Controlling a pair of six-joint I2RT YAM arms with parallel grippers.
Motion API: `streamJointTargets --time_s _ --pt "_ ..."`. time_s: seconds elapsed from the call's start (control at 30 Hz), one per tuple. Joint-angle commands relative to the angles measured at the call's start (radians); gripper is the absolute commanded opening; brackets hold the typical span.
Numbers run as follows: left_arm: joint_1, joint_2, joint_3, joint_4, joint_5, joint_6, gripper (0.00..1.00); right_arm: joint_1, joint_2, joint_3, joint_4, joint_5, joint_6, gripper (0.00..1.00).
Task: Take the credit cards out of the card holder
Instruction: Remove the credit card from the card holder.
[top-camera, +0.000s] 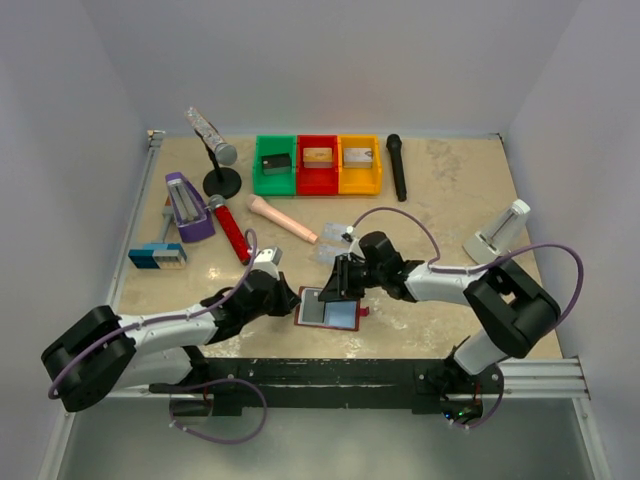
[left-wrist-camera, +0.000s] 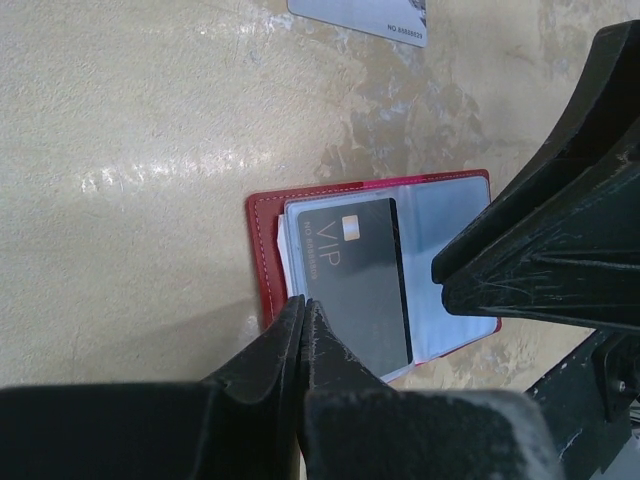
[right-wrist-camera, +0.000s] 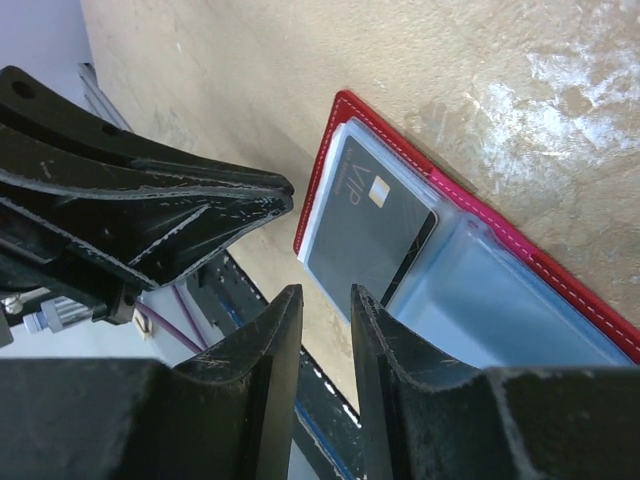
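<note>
So, card holder: your dark red folding card holder (top-camera: 328, 312) with clear blue-grey inner pockets lay open and flat on the mottled beige table (top-camera: 440, 190), near its front edge, between your two arms.
Inside the pocket: one thin black VIP card (left-wrist-camera: 355, 280) with a small gold chip sat in the half nearer your left arm, slightly askew under the clear plastic.
Other half: the pocket there looked pale, and you could not make out a card in it.
Your left pincer (left-wrist-camera: 303, 305): its fingers were pressed together, tips down at the holder's edge, right at a corner of the black VIP card. You could not tell whether any plastic was pinched between them.
Your right pincer (right-wrist-camera: 325, 300): its fingers stood a narrow gap apart with nothing between them, over the open holder and near the black VIP card.
Pincer to pincer: the two tips were close together, both at the half holding the card.
Already out: thin pale grey cards (top-camera: 335, 228) lay flat on the table beyond your right wrist, apart from the holder.
</note>
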Motion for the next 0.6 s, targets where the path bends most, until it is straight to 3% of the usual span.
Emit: streamJointTargets --time_s 0.0,0.57 --pt "0.005 0.018 -0.015 0.081 -0.014 -0.023 0.0 0.009 0.027 0.033 0.049 0.011 0.018 0.31" --pt "0.003 0.047 -0.052 0.104 -0.009 -0.055 0.0 0.01 0.082 0.013 0.022 0.028 -0.013 0.31"
